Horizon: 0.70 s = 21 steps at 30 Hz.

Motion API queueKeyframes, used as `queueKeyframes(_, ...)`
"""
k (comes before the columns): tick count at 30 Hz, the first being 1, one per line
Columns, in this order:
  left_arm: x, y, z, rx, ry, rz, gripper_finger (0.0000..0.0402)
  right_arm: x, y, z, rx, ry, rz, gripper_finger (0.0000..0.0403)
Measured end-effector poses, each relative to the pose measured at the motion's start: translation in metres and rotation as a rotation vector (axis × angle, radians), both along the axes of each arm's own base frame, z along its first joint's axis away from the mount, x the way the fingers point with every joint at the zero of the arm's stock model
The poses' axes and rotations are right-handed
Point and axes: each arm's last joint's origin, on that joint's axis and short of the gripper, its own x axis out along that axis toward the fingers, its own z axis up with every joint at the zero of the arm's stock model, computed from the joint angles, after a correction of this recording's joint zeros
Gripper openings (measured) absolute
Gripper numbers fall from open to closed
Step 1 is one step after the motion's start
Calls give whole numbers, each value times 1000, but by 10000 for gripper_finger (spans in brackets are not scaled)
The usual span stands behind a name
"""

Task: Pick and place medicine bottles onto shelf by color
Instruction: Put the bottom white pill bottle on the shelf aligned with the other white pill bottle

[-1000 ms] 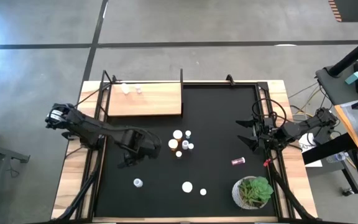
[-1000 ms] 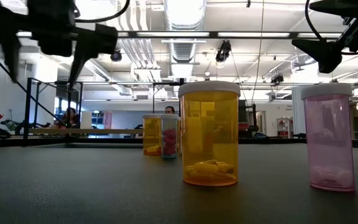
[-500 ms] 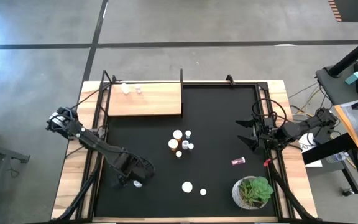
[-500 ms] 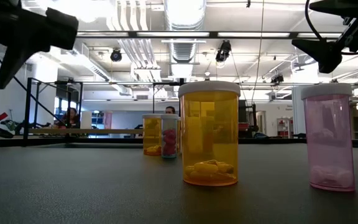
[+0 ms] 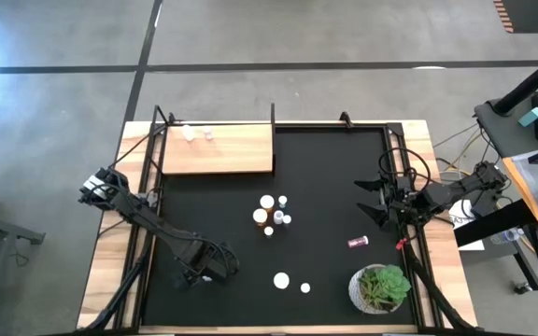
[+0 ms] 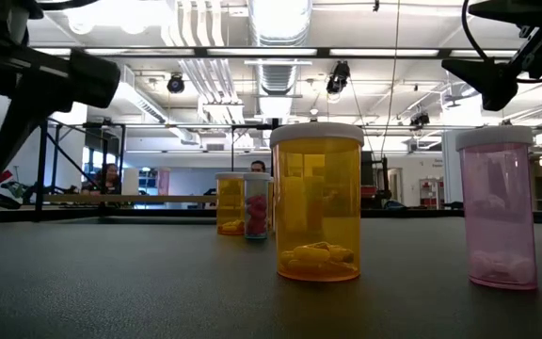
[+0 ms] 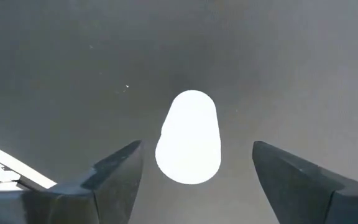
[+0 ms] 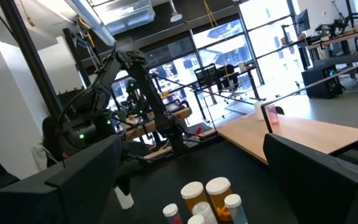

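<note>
Now the left gripper [image 7: 191, 165] is hanging low over the black mat [image 5: 325, 168], well toward the mat's front edge from the shelf [image 5: 218, 149] — its fingers [image 7: 114, 171] are standing apart on either side of a white bottle [image 7: 189, 138], not touching it. The right gripper [image 5: 374, 199] is waiting spread wide and empty at the mat's far side from the shelf. Between them, a cluster of medicine bottles [image 5: 273, 215] is standing mid-mat — two more are sitting on the shelf's back edge.
</note>
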Motion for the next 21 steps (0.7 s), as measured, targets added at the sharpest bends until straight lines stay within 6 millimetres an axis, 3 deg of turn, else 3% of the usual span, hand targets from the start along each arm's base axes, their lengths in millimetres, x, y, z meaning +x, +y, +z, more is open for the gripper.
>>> queueKeyframes(16, 3, -2, -5, -1, -20, -49, 140, 0, 0, 0, 0, 0, 0, 384)
queueKeyframes(21, 4, -2, -5, -4, -25, -50, 126, 0, 0, 0, 0, 0, 0, 384)
